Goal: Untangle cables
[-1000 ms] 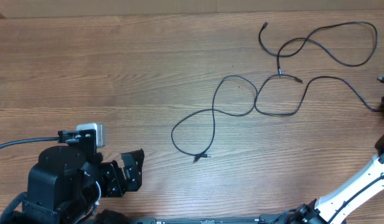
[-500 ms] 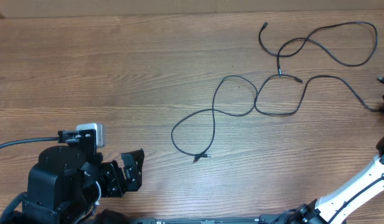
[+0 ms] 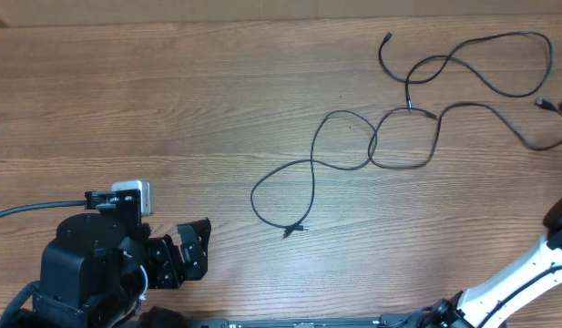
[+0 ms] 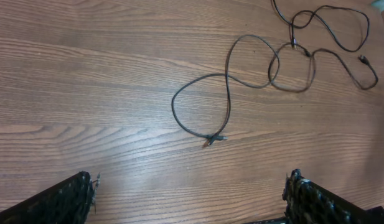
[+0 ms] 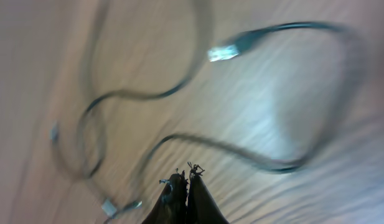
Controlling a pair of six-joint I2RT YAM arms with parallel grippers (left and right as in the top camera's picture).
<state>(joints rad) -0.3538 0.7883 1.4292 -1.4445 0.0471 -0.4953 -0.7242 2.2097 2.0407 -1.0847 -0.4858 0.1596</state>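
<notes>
The right-hand end of the cables has shifted since a second ago. It now curls into a loop by the right edge of the surface, with its plug lying above the loop, and your right gripper is at the far right edge of the overhead view. Your right wrist camera shows that gripper with its fingers pressed together and a blurred cord running just beyond the tips; you cannot tell if they touch. Your left gripper stands wide apart at the near left, well apart from the cables, which lie in loose loops across the centre and far right of the surface.
</notes>
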